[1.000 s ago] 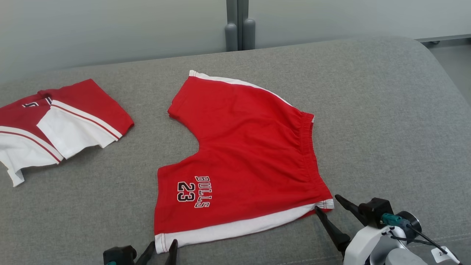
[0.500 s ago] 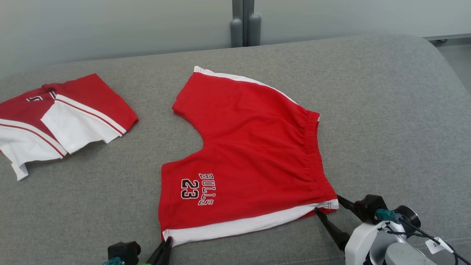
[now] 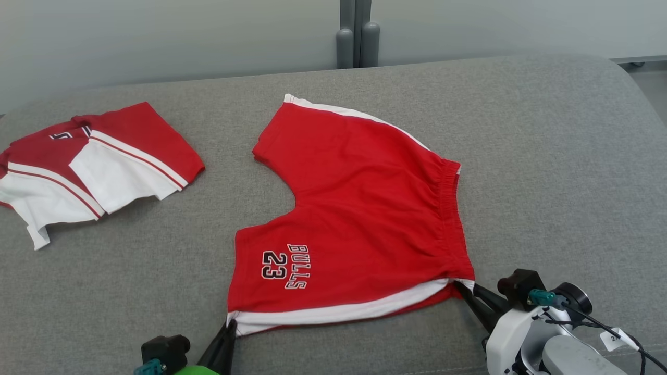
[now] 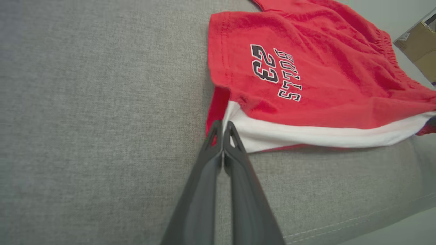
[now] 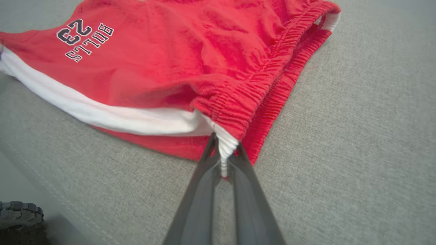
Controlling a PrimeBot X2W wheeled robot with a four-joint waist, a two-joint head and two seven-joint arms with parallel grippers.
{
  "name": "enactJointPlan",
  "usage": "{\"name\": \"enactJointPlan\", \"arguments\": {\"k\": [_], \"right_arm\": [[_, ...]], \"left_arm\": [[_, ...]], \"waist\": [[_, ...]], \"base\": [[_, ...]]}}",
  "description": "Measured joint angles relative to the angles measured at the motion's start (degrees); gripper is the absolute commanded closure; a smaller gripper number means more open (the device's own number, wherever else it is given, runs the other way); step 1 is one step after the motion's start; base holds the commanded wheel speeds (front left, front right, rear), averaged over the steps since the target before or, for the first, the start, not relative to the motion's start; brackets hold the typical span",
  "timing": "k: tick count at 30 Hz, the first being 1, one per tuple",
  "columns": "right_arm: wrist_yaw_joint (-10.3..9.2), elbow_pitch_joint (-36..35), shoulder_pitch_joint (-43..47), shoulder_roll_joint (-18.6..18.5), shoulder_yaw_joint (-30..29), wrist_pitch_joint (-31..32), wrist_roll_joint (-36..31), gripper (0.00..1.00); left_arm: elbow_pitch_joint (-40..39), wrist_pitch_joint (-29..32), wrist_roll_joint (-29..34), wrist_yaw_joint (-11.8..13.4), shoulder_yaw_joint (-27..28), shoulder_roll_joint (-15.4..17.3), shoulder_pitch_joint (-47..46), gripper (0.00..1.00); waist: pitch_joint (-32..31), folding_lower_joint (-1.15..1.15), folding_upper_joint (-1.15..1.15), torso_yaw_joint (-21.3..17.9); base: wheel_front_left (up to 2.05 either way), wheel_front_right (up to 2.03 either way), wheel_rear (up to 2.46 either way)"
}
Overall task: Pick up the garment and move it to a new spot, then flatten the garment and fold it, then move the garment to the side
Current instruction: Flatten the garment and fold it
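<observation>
Both of my grippers are pinched closed on the red shorts (image 3: 365, 208), one at each end of the edge nearest me. My left gripper (image 4: 223, 126) has its two dark fingers pressed tip to tip on the corner of the near leg hem, right where the white stripe (image 4: 306, 134) ends. No gap shows between the tips. My right gripper (image 5: 223, 151) is clamped on the near end of the elastic waistband (image 5: 269, 75); a bunched bit of white ribbed cloth is squeezed between its fingers.

The shorts lie spread on the grey cushion (image 3: 547, 156), around the middle of the head view, waistband toward my right and both legs toward my left. The far leg points to my left and slightly away from me. The near leg carries the "BULLS 23" lettering (image 3: 286, 265), which reads sideways from where I stand. At the two pinched corners the near edge is raised a little off the cushion — a strip of the red under-layer shows below the white stripe — while the rest of the cloth rests flat with light wrinkles.

Well apart, at the far left of the cushion, lies a second garment (image 3: 94, 166) in red and white, loosely folded.
</observation>
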Motion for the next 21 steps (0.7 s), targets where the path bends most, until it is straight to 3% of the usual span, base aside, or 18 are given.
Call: {"name": "enactJointPlan", "arguments": {"k": [9, 21], "right_arm": [[0.01, -2.30, 0.00, -0.16, -3.03, -1.38, 2.18, 1.00], [-0.16, -8.16, 0.15, -2.07, -8.73, -1.87, 3.72, 1.00]], "left_arm": [[-3.86, -3.10, -0.78, -0.64, 2.72, -0.13, -0.88, 1.00], [-15.51, -4.59, -0.07, -1.46, 2.68, -0.54, -1.14, 1.00]], "waist": [[-1.30, 0.00, 0.00, -0.43], [-4.32, 0.00, 0.00, 0.19]], "base": [[0.00, 0.00, 0.00], [0.00, 0.00, 0.00]]}}
